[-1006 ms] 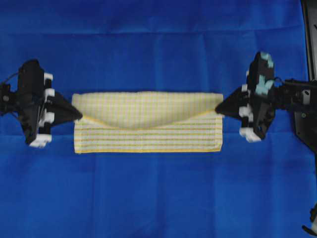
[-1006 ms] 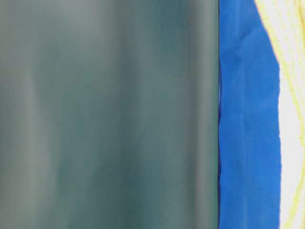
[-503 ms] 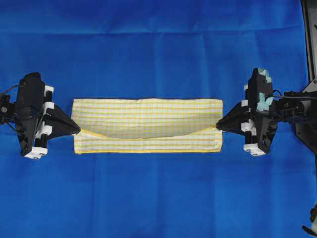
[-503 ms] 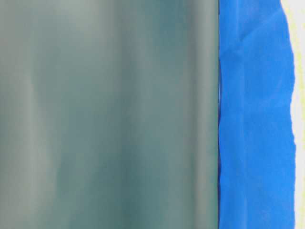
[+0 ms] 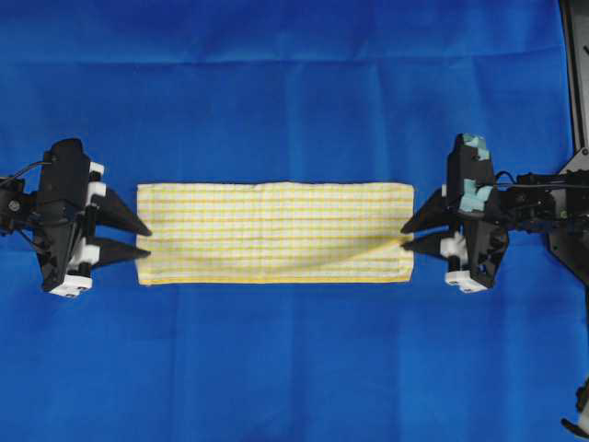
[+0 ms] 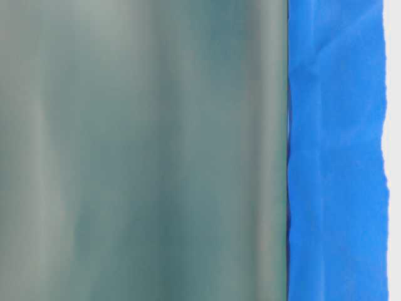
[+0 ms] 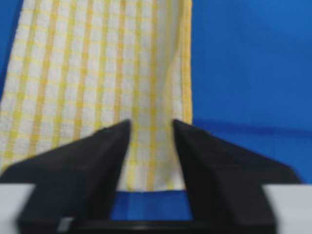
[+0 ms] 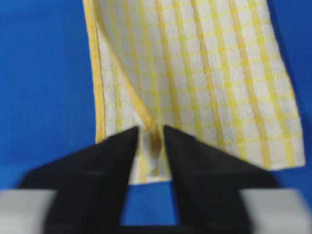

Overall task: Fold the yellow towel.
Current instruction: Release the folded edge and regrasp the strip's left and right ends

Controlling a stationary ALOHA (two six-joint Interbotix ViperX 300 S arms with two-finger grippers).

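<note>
The yellow towel lies on the blue cloth as a long folded strip, white with yellow checks. My left gripper stands open at its left end, one finger on each side of the short edge. In the left wrist view the towel's end lies loose between the spread jaws of that gripper. My right gripper is open at the right end. In the right wrist view a small raised fold of the hem sits between the parted jaws of the right gripper, not pinched.
The large blue cloth covers the whole table around the towel. A dark frame runs along the far right edge. The table-level view is mostly a blurred grey-green surface beside blue cloth.
Both grippers have opened and let go of the towel's corners. The lifted upper layer was carried toward the near edge and is still dropping onto the striped lower layer.
</note>
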